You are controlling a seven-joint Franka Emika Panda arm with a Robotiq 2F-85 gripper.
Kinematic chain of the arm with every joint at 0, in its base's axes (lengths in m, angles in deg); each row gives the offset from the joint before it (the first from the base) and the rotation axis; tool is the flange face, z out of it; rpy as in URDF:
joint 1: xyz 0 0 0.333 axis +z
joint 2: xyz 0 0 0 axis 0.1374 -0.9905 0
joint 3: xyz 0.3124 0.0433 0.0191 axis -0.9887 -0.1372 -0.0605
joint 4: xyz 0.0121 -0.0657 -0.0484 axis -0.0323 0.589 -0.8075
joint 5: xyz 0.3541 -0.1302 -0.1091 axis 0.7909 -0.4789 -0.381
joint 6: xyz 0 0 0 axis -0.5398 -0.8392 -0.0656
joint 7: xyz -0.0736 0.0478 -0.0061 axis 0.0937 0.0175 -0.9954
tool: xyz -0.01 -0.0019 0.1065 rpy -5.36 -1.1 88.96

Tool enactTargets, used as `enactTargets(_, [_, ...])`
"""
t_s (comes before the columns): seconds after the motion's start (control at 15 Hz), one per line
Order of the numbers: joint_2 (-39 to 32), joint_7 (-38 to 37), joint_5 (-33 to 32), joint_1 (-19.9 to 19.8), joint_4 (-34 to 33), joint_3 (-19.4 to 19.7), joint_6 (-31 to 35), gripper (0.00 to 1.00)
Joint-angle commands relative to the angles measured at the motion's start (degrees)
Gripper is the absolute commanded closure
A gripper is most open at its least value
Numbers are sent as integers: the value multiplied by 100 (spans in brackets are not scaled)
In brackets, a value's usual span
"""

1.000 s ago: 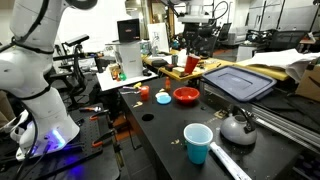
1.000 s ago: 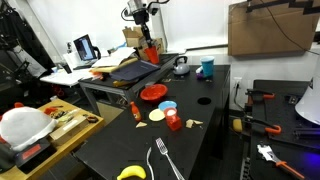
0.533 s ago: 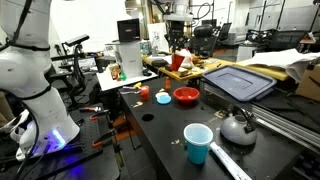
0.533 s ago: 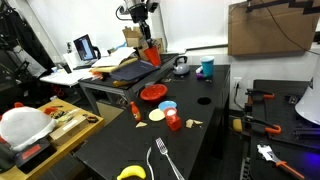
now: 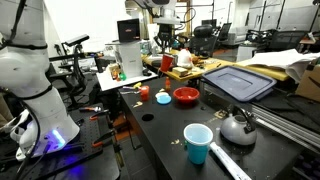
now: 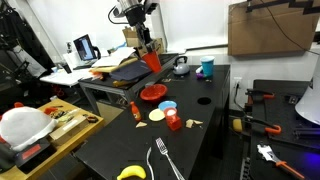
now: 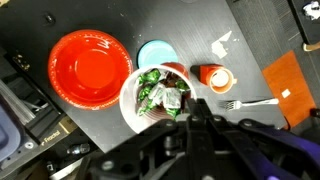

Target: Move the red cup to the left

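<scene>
The red cup [image 5: 167, 62] hangs in the air in my gripper [image 5: 165, 47], above the far part of the black table [image 5: 160, 135]. It also shows in an exterior view [image 6: 152, 60], under the gripper [image 6: 146, 43]. In the wrist view I look down into the cup [image 7: 150, 95]; it holds green-wrapped sweets. The gripper fingers [image 7: 190, 112] are shut on its rim. It hangs above the table between the red bowl [image 7: 90, 68] and a small red-orange container [image 7: 213, 77].
On the table stand the red bowl [image 5: 186, 96], a light-blue cup [image 5: 197, 142], a steel kettle [image 5: 238, 126] and the small red-orange container [image 5: 144, 90]. A fork [image 6: 162, 158], a banana [image 6: 131, 173] and flat discs [image 6: 167, 106] lie nearer. A dark tray [image 5: 238, 80] sits behind.
The gripper has carried the red cup from over the back clutter out over the table, leftward in an exterior view. Nothing on the table has moved.
</scene>
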Motion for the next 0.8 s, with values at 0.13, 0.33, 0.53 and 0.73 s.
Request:
enactTargets(0.13, [305,69,-10,332,596,-11,478,99])
enactTargets(0.33, [241,8,-30,479,719,-30,786,99])
enactTargets(0.53, [208,-18,-26,593,872,-56,1105,99])
enactTargets(0.73, [166,-64,-18,698,1009,-93,1374,99])
